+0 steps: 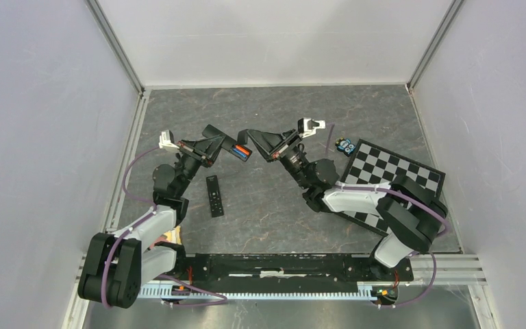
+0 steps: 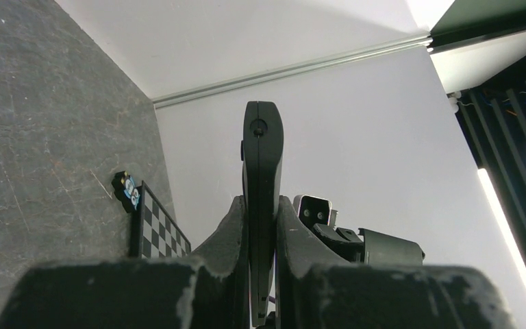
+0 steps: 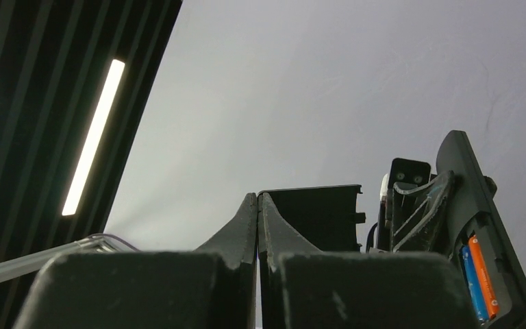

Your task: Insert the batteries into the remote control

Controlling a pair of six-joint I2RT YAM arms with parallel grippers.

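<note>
1. Above the middle of the table, seen from overhead, the left gripper [image 1: 223, 148] is clamped on the remote control [image 1: 235, 147]. Its open bay shows the orange and blue batteries [image 1: 242, 153]. Facing it, just apart, the right gripper [image 1: 270, 153] is closed on the flat black cover [image 1: 252, 136]. Both pieces hang in the air, so a slip from either pinch would drop one to the table [image 1: 281, 212]. A second remote [image 1: 214, 196] lies there, beside the left arm.

2. Left wrist view: the fingers [image 2: 233, 226] squeeze the remote control edge-on and around the middle of its body, with nearly half of it standing free above them. Pressing the cover on could lever it round in that grip.

3. Right wrist view: the fingertips [image 3: 246, 212] meet, apparently with only an edge of the cover between them, which is a thin hold. The cover may twist, miss its slot, or nudge the two batteries out of the bay, where orange sits beside blue. I cannot see a third battery here, and closing up without it could leave the job short.
</note>
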